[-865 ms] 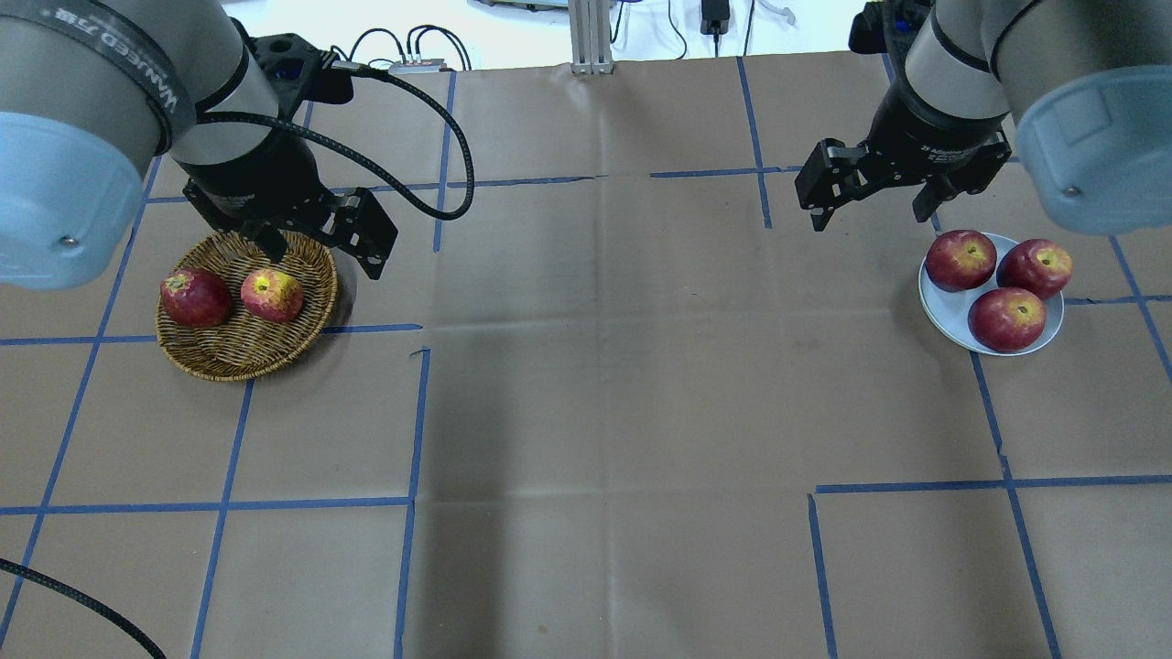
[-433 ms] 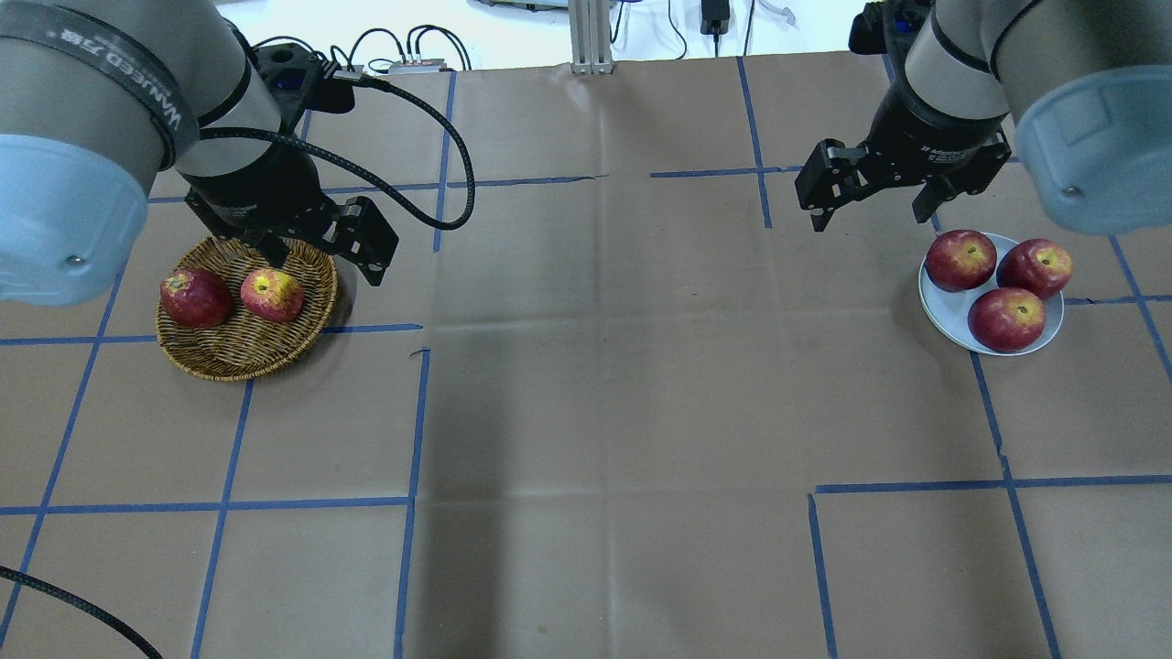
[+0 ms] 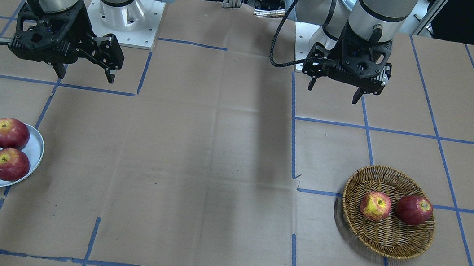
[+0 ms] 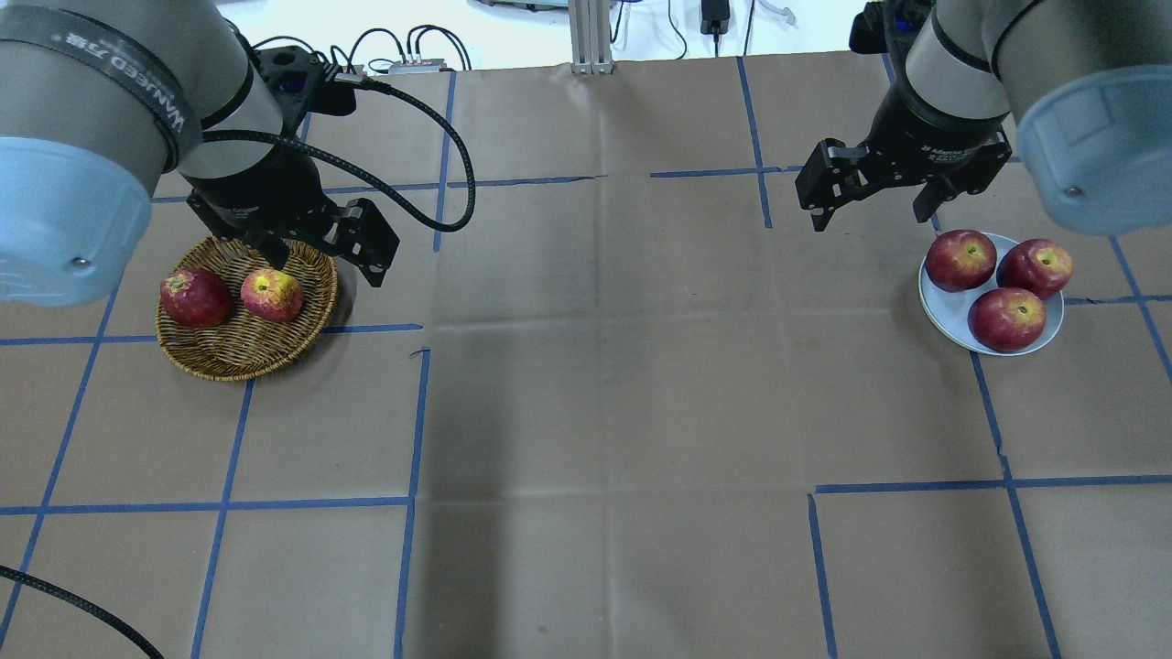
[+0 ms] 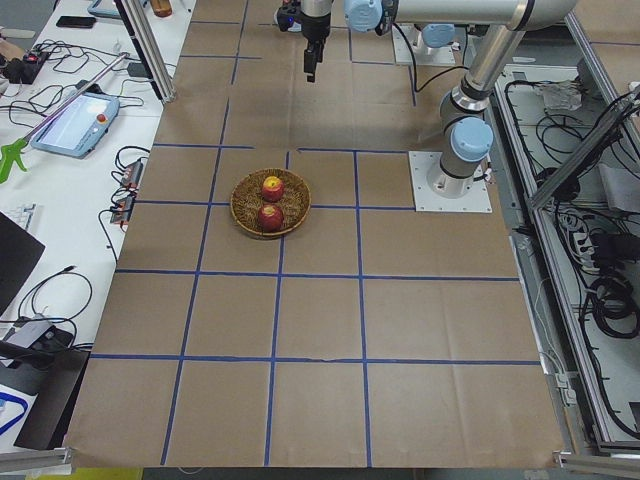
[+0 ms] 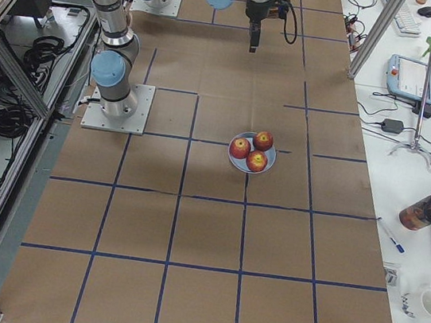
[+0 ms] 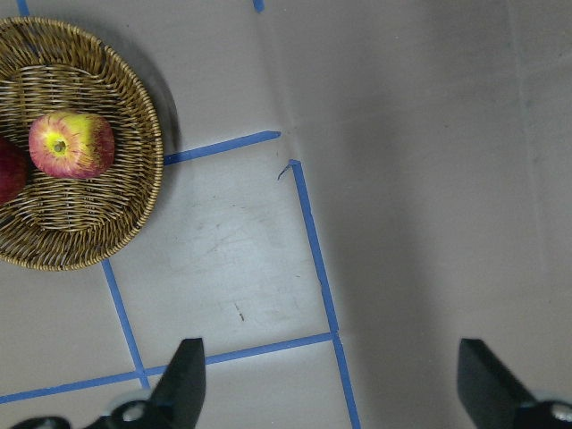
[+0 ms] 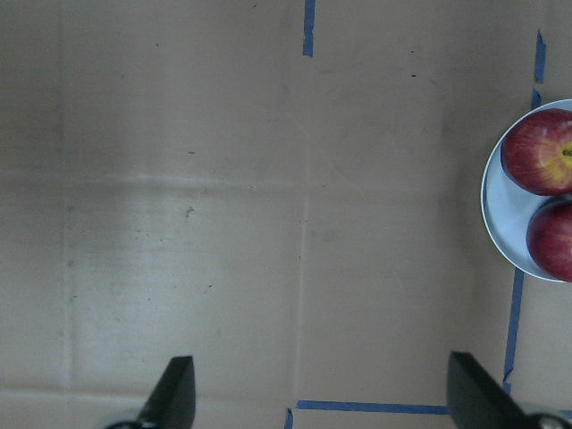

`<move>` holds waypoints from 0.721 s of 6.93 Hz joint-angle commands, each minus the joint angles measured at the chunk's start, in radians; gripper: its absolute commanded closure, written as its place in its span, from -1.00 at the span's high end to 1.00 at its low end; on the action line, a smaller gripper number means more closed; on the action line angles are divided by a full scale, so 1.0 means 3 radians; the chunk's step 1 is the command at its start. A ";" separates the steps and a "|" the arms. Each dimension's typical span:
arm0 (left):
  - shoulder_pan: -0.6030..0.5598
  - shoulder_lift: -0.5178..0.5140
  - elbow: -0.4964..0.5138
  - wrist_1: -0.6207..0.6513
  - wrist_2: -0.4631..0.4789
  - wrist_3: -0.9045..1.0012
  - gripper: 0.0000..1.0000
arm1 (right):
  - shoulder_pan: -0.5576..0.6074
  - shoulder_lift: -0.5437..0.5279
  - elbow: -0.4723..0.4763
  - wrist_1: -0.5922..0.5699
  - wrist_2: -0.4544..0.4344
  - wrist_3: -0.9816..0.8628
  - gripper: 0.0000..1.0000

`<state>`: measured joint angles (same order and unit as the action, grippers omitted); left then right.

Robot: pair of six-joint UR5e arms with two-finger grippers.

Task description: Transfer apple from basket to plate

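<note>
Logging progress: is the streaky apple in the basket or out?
In. The apple lies inside the basket beside a dark red apple.

The brown bench [image 3: 217, 148] has blue tape lines [image 3: 293, 126] on it. At the picture's right side sits a basket [image 3: 385, 248] with two apples close together: a pink and yellow apple [image 3: 375, 205] and a dark red apple [image 3: 414, 210]. The left hand [image 3: 332, 94] hangs behind the basket, well apart from it, its fingers spread wide and holding nothing. At the other side, a grey plate [image 3: 37, 148] holds three red apples [image 3: 9, 164]. The right hand [image 3: 86, 77] hangs behind the plate, fingers spread wide too.
</note>
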<state>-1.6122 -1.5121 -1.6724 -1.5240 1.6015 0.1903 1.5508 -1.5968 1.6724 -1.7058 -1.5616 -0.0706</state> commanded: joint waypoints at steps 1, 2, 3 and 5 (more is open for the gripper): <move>0.0000 0.0014 -0.0009 0.0003 0.0000 0.0030 0.97 | 0.0000 0.0000 0.0004 0.0000 0.0000 0.0000 1.00; 0.0000 0.0019 -0.0009 0.0013 0.0000 0.0035 0.97 | 0.0000 0.0000 0.0004 0.0000 0.0000 0.0000 1.00; 0.0000 0.0024 -0.0009 0.0008 0.0000 0.0035 0.97 | 0.0000 0.0000 0.0004 0.0000 0.0000 0.0000 1.00; 0.0020 -0.0022 -0.0009 0.0018 0.0000 0.0061 0.97 | 0.0000 0.0000 0.0004 0.0000 0.0000 0.0000 1.00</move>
<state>-1.6109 -1.5122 -1.6751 -1.5202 1.6015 0.2019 1.5508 -1.5968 1.6736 -1.7058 -1.5616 -0.0705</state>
